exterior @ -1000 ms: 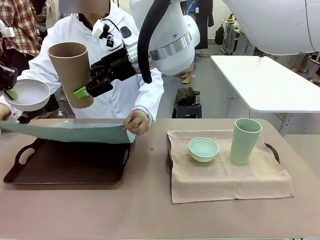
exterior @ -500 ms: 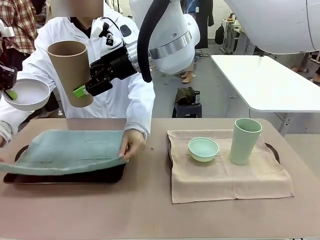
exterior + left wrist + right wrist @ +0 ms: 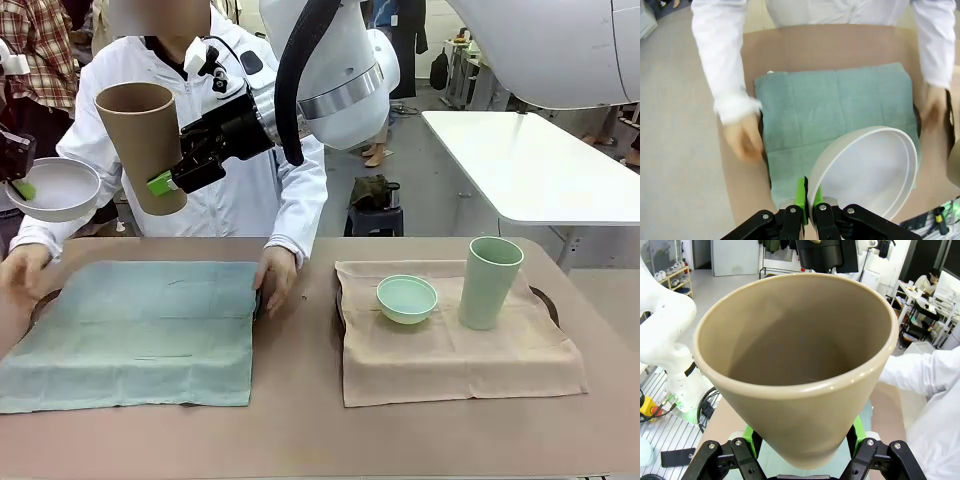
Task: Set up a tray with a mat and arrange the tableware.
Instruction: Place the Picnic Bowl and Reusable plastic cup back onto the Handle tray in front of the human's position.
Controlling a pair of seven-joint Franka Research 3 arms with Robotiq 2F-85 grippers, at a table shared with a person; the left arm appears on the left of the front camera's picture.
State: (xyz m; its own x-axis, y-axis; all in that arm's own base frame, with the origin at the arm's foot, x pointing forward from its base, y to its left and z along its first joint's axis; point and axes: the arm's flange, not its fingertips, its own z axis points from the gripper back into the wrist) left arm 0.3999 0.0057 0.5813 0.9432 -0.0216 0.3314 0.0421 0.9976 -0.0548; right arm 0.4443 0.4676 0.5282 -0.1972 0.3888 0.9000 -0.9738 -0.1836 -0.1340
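A: Where is the white bowl [image 3: 53, 189]?
B: Up in the air at the left side. The left fingers [image 3: 807, 200] are pressed tight on its rim, one inside and one outside.
A: And the tan-brown cup [image 3: 142, 146]?
B: Up in the air too, over the far left part of the table [image 3: 300, 420]. The right fingers [image 3: 160, 184] are spread wide around its lower part and squeeze it from both sides.
A: What is under them?
B: A green mat [image 3: 130, 333] lies flat over the dark tray [image 3: 258, 300]. A person in a white coat has one hand [image 3: 274, 276] on the mat's right edge and the other hand [image 3: 22, 268] just off its left edge.
A: And on the right?
B: A mint-green bowl [image 3: 407, 298] and a mint-green cup [image 3: 489, 281] stand near each other on a beige mat [image 3: 450, 355]. It covers another tray [image 3: 543, 298].
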